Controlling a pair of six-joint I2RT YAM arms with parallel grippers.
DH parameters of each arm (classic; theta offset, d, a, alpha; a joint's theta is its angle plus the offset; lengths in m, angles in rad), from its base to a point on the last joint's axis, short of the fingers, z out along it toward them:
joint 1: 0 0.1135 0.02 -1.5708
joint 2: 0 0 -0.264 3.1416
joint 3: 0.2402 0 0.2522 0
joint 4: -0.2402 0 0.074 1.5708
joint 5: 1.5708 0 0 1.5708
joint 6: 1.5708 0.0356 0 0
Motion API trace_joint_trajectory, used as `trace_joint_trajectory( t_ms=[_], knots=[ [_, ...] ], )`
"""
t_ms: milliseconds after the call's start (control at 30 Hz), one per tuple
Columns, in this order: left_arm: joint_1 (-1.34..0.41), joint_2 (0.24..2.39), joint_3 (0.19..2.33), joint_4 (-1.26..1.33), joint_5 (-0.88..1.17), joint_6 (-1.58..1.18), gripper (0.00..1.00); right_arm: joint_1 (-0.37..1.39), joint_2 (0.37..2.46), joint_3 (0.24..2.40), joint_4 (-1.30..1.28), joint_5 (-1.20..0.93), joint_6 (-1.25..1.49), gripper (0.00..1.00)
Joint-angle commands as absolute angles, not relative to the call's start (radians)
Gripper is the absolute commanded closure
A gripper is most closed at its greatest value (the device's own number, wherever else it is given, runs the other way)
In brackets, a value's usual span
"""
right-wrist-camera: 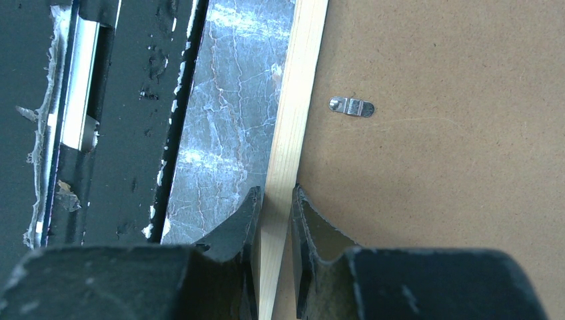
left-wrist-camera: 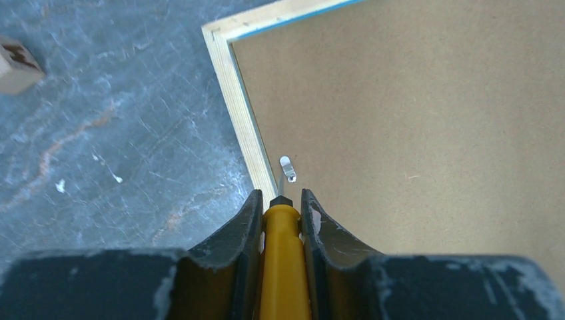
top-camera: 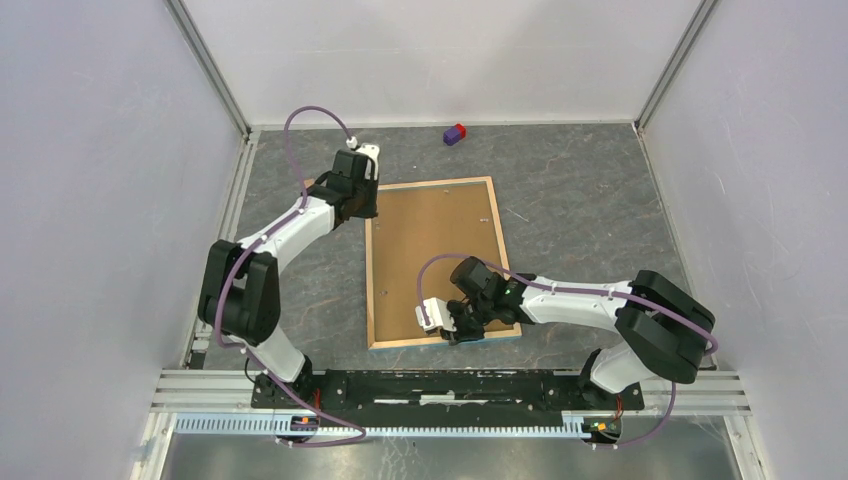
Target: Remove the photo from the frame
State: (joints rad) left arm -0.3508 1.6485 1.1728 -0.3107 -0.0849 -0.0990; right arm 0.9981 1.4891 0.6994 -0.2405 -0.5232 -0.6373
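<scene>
brown frame (top-camera: 432, 250) back faces up on the desk (top-camera: 580, 210). left end effector (left-wrist-camera: 282, 199) pinches a yellow tool (left-wrist-camera: 283, 260), a metal tab (left-wrist-camera: 288, 169) just ahead; right end effector (right-wrist-camera: 275, 195) clamps the frame's wood rim (right-wrist-camera: 296, 113)

Pale-walled booth, grey marbled tabletop (top-camera: 580, 200).
I see plain white panels (top-camera: 440, 50) on three sides, metal corner posts (top-camera: 208, 65), and an aluminium rail (top-camera: 450, 425) along the near edge; light is even.

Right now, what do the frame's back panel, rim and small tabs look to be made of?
Back panel: likely fibreboard, matte brown, evenly speckled with no grain. Rim: pale, unfinished-looking wood with faint lengthwise grain. Tab: bright metal, probably steel, glinting in the light.
</scene>
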Motion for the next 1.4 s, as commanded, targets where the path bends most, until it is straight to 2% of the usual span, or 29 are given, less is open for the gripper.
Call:
trace_joint_trajectory(
  t_ms=[0, 700, 1167, 1367],
  knots=[
    [-0.351, 1.661, 1.147, -0.309, -0.107, -0.207, 0.98, 1.017, 1.547, 0.676, -0.338, -0.6, -0.64, 1.0],
    [-0.349, 1.727, 1.135, -0.216, -0.13, -0.193, 0.98, 1.017, 1.548, 0.676, -0.339, -0.596, -0.643, 1.0],
    [-0.36, 1.726, 1.113, -0.22, 0.033, -0.165, 0.98, 1.016, 1.555, 0.678, -0.34, -0.597, -0.643, 1.0],
    [-0.372, 1.723, 1.099, -0.207, 0.124, -0.055, 0.98, 1.017, 1.559, 0.68, -0.339, -0.597, -0.643, 1.0]
  ],
)
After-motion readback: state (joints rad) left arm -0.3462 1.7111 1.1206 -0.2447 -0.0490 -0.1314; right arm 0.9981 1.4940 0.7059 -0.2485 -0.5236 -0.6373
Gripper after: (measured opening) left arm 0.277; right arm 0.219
